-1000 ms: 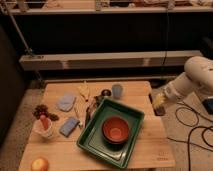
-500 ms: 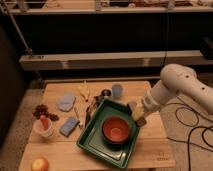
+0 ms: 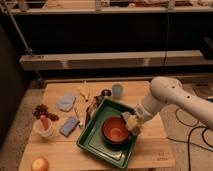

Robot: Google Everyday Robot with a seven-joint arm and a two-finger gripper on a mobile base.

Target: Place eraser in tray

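- The pale wooden table [image 3: 150, 150] is the biggest thing here, and everything else sits on it.
- The white robot arm [image 3: 172, 97] reaches in from 3 o'clock, over the right side of the table.
- The big dark-green plastic tray with a raised rim [image 3: 102, 149] lies a bit crooked near the middle of the table, towards 5 o'clock.
- A round orange-red bowl [image 3: 115, 131] sits inside the tray, on its right half.
- A pale blue-grey rounded pad [image 3: 65, 101] lies at 10 o'clock from the tray, well apart from it.
- A white cup with something pink-red in it [image 3: 44, 128] stands at 9 o'clock from the tray, near the table's left edge.
- A light-blue flat block [image 3: 69, 126] lies between that cup and the tray.
- A round orange fruit [image 3: 40, 164] sits in the table's corner at 7 o'clock.
- A small light-blue cup [image 3: 117, 90] stands at 12 o'clock from the tray, near the back edge.
- A bunch of small dark-red bits [image 3: 42, 111] lies at the left edge, at 9 o'clock from the pad.
- The gripper [image 3: 132, 123] hangs over the right rim of the bowl, at 3 o'clock from the bowl's middle. Its pincer is closed. I cannot tell if anything is in it.
- The small dark grey-brown eraser [image 3: 88, 113] looks to be the dark oblong thing just beside the tray's left rim, at 10 o'clock from the bowl. It is outside the tray.
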